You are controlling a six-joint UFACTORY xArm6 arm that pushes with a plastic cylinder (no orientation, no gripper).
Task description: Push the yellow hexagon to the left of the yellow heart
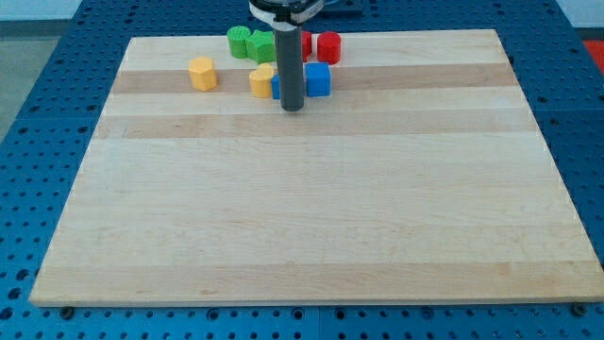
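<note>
The yellow hexagon point(202, 73) sits near the view's top left of the wooden board point(311, 217). The yellow heart point(261, 80) lies to its right, with a gap between them. My tip point(293, 108) rests on the board just right of and below the yellow heart, in front of a blue block point(276, 86) that the rod partly hides. The tip is well to the right of the yellow hexagon.
A second blue block point(319, 79) sits right of the rod. Two green blocks point(239, 41) point(262, 46) and two red blocks point(328, 46) point(305, 42) cluster at the view's top. A blue perforated table point(38, 142) surrounds the board.
</note>
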